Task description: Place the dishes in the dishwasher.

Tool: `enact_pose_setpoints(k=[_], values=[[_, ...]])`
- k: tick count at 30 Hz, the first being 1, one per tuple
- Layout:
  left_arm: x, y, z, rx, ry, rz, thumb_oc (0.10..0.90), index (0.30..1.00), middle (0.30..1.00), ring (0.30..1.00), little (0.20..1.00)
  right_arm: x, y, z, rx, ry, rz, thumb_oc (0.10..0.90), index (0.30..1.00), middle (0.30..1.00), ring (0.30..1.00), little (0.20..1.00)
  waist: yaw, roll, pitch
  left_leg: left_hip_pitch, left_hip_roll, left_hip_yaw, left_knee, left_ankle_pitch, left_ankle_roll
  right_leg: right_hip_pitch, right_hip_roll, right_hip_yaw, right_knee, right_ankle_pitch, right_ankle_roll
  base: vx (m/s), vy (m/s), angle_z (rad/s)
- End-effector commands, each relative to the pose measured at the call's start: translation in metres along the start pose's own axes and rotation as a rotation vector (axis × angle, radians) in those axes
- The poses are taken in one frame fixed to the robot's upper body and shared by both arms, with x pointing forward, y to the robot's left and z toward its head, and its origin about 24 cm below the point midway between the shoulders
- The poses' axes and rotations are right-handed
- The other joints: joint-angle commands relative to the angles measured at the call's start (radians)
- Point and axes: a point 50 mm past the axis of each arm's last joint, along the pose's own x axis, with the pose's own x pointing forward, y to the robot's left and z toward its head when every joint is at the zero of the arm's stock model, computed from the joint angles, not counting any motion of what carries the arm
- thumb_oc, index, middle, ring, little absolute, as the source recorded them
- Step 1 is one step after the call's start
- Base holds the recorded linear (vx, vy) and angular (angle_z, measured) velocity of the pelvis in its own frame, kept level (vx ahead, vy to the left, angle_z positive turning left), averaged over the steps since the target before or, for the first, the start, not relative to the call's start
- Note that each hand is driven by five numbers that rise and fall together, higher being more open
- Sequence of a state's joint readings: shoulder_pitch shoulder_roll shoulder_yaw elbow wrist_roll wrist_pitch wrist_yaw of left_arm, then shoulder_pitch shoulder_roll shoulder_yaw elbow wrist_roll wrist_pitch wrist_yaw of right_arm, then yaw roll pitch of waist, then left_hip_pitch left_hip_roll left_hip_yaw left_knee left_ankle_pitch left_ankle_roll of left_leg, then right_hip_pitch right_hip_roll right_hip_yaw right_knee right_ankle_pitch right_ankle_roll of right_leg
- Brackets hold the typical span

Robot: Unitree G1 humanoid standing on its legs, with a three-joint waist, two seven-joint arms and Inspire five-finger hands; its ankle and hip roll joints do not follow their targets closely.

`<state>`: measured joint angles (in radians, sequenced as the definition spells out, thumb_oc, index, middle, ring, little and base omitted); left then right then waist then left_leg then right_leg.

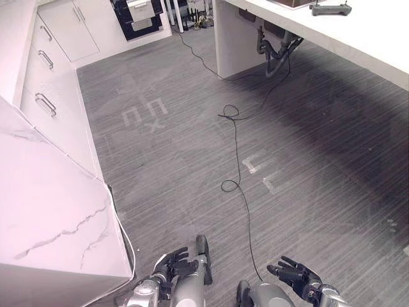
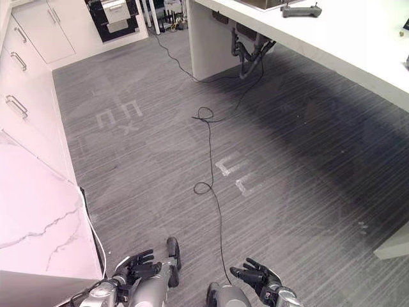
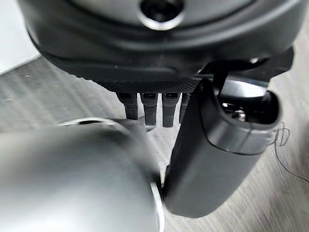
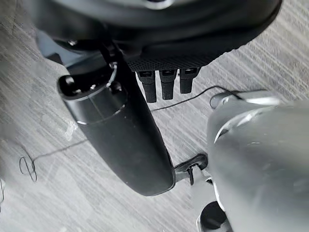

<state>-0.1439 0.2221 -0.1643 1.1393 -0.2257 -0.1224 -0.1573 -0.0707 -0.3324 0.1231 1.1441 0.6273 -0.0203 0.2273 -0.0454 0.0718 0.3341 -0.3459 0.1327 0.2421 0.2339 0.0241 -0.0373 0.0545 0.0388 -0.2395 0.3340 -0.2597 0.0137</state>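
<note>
My left hand (image 1: 172, 262) hangs low at the near edge of the scene, just off the corner of a marble counter, fingers relaxed and holding nothing. My right hand (image 1: 294, 275) hangs beside it to the right, also open and empty. In the left wrist view the fingers (image 3: 149, 108) point straight down over the grey floor, and the right wrist view shows its fingers (image 4: 166, 82) the same way. A dark appliance (image 1: 137, 16) with a pale pulled-out front stands far back, across the floor.
A marble-topped counter (image 1: 45, 211) runs along the left, with white drawers (image 1: 48, 96) beyond it. A white worktop (image 1: 358, 32) with drain pipes (image 1: 275, 54) under it stands at the right. Pale tape marks (image 1: 144, 115) lie on the grey plank floor.
</note>
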Motion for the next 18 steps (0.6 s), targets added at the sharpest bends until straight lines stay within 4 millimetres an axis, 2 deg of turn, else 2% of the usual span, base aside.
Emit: enact_pose_setpoints(k=[1,2,4,6,7,8,9,10,11,13,15,16,18], values=[[-0.006,0.008,-0.007,0.099,0.001,-0.021,0.800,0.900,0.900,0.900,0.900,-0.002,-0.003,0.018,-0.033,-0.128,0.006,0.800,0.900,0.900,0.900,0.900,0.016,-0.018,-0.075,0.036,-0.055,-0.033,0.066,-0.100,0.015,0.167,-0.045,0.067,-0.034,-0.133,0.004,0.40,0.210,-0.12],[-0.006,0.009,-0.005,0.112,-0.002,-0.025,0.800,0.900,0.900,0.900,0.900,-0.002,-0.003,0.018,-0.033,-0.132,0.003,0.800,0.900,0.900,0.900,0.900,0.018,-0.018,-0.085,0.047,-0.068,-0.034,0.066,-0.122,0.030,0.196,-0.038,0.061,-0.034,-0.117,0.010,0.33,0.207,-0.18],[-0.006,0.010,-0.002,0.116,-0.005,-0.028,0.800,0.900,0.900,0.900,0.900,-0.002,-0.001,0.018,-0.034,-0.139,-0.001,0.800,0.900,0.900,0.900,0.900,0.018,-0.021,-0.093,0.056,-0.086,-0.035,0.066,-0.140,0.047,0.190,-0.045,0.058,0.037,-0.083,0.029,0.23,0.188,-0.16],[-0.005,0.012,0.006,0.136,-0.027,-0.046,0.800,0.900,0.900,0.900,0.900,-0.001,0.005,0.021,-0.016,-0.172,-0.006,0.800,0.900,0.900,0.900,0.900,0.003,-0.029,-0.105,0.084,-0.133,-0.038,0.066,-0.183,0.089,0.092,-0.063,0.091,0.266,0.072,0.109,0.21,0.247,-0.28],[-0.004,0.013,0.009,0.145,-0.037,-0.046,0.800,0.900,0.900,0.900,0.900,0.000,0.008,0.023,-0.012,-0.184,-0.001,0.800,0.900,0.900,0.900,0.900,-0.002,-0.014,-0.105,0.087,-0.121,-0.034,0.066,-0.182,0.107,0.020,-0.049,0.084,0.377,0.164,0.136,0.19,0.239,-0.40],[-0.003,0.012,0.014,0.155,-0.046,-0.044,0.800,0.900,0.900,0.900,0.900,0.000,0.012,0.026,-0.007,-0.198,0.006,0.800,0.900,0.900,0.900,0.900,-0.007,-0.028,-0.106,0.112,-0.148,-0.034,0.066,-0.220,0.121,-0.035,-0.080,0.084,0.475,0.182,0.172,0.16,0.221,-0.10],[-0.002,0.011,0.023,0.160,-0.071,-0.040,0.800,0.900,0.900,0.900,0.900,0.002,0.015,0.033,-0.003,-0.224,0.018,0.800,0.900,0.900,0.900,0.900,-0.019,-0.019,-0.093,0.136,-0.149,-0.041,0.066,-0.241,0.134,-0.124,-0.077,0.074,0.521,0.170,0.158,0.10,0.143,0.11],[-0.001,0.011,0.025,0.158,-0.077,-0.040,0.800,0.900,0.900,0.900,0.900,0.002,0.016,0.034,-0.004,-0.230,0.021,0.800,0.900,0.900,0.900,0.900,-0.022,-0.004,-0.089,0.127,-0.128,-0.039,0.066,-0.224,0.134,-0.148,-0.058,0.061,0.515,0.187,0.140,0.12,0.028,0.21],[0.000,0.010,0.033,0.170,-0.102,-0.055,0.800,0.900,0.900,0.900,0.900,0.002,0.018,0.037,-0.003,-0.252,0.025,0.800,0.900,0.900,0.900,0.900,-0.044,0.002,-0.073,0.157,-0.146,-0.079,0.066,-0.229,0.133,-0.209,-0.030,0.050,0.445,0.153,0.104,0.17,-0.053,0.15],[0.002,0.007,0.042,0.185,-0.121,-0.067,0.800,0.900,0.900,0.900,0.900,0.001,0.019,0.039,-0.015,-0.266,0.026,0.800,0.900,0.900,0.900,0.900,-0.071,0.002,-0.060,0.202,-0.152,-0.111,0.066,-0.244,0.124,-0.232,-0.050,0.028,0.250,0.125,0.077,0.31,-0.080,0.44],[0.003,0.006,0.045,0.187,-0.129,-0.067,0.800,0.900,0.900,0.900,0.900,-0.001,0.017,0.039,-0.012,-0.267,0.029,0.800,0.900,0.900,0.900,0.900,-0.096,-0.008,-0.048,0.244,-0.151,-0.120,0.066,-0.275,0.120,-0.241,-0.088,0.033,0.000,0.172,0.083,0.34,-0.147,1.21],[0.002,0.005,0.042,0.181,-0.127,-0.066,0.800,0.900,0.900,0.900,0.900,-0.002,0.013,0.036,-0.012,-0.259,0.030,0.800,0.900,0.900,0.900,0.900,-0.110,-0.022,-0.044,0.273,-0.160,-0.122,0.066,-0.299,0.120,-0.283,-0.126,0.058,-0.034,0.201,0.103,0.38,-0.173,0.73],[0.001,0.005,0.036,0.172,-0.121,-0.061,0.800,0.900,0.900,0.900,0.900,-0.003,0.012,0.032,-0.020,-0.248,0.032,0.800,0.900,0.900,0.900,0.900,-0.120,-0.044,-0.049,0.301,-0.175,-0.120,0.066,-0.333,0.124,-0.339,-0.164,0.082,-0.034,0.237,0.128,0.36,-0.183,-0.02]])
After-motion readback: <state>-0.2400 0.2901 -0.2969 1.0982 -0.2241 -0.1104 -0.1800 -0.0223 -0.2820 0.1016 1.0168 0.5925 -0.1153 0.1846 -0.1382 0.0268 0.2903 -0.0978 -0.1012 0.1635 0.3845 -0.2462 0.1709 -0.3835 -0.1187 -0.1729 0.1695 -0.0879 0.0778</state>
